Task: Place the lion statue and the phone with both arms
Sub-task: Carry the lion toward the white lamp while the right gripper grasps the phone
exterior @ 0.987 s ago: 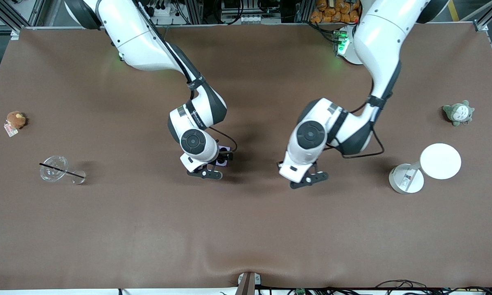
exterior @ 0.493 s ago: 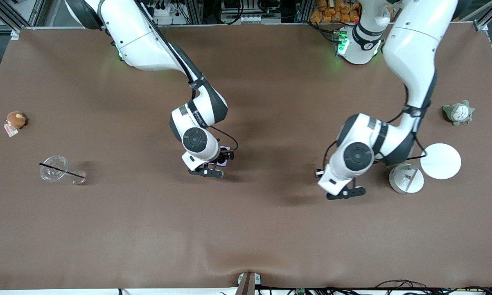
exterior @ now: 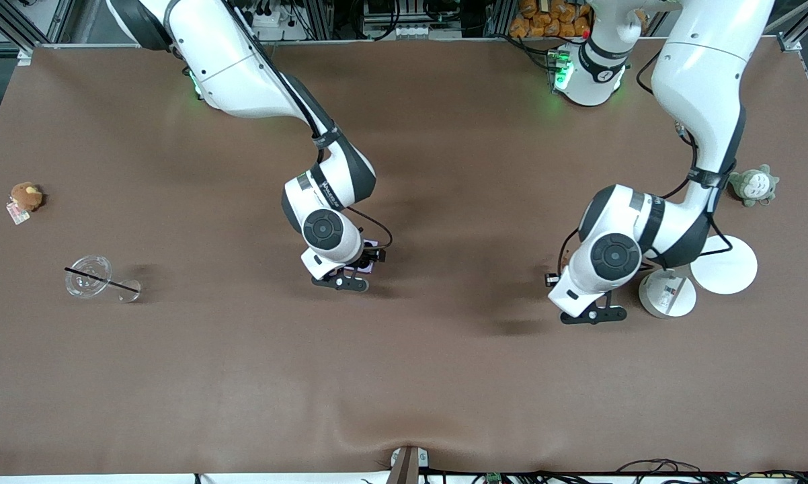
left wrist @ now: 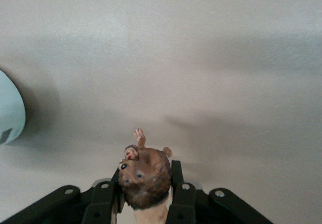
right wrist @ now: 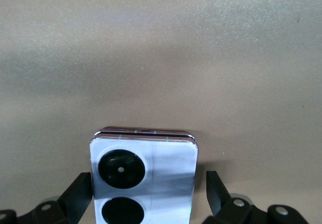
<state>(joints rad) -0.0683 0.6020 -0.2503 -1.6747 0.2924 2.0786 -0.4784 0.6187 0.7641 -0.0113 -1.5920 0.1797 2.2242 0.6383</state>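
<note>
My left gripper (exterior: 591,314) is shut on the lion statue (left wrist: 145,174), a small reddish-brown figurine whose head sticks out between the fingers in the left wrist view. It holds the statue above the mat, close beside a white round base (exterior: 667,294); in the front view the hand hides the statue. The phone (exterior: 366,265) is pale lavender with two black camera circles (right wrist: 143,176). It sits low at the mat's middle between the fingers of my right gripper (exterior: 351,274). One finger (right wrist: 215,186) stands a little off the phone's edge.
A white disc (exterior: 724,265) lies beside the white base, whose edge shows in the left wrist view (left wrist: 10,116). A grey-green plush (exterior: 753,185) is at the left arm's end. A brown plush with a tag (exterior: 26,196) and a clear cup with a black straw (exterior: 89,277) are at the right arm's end.
My left arm has swung from the middle toward its own end of the table, carrying the lion statue to beside the white base. The right arm has hardly moved.
</note>
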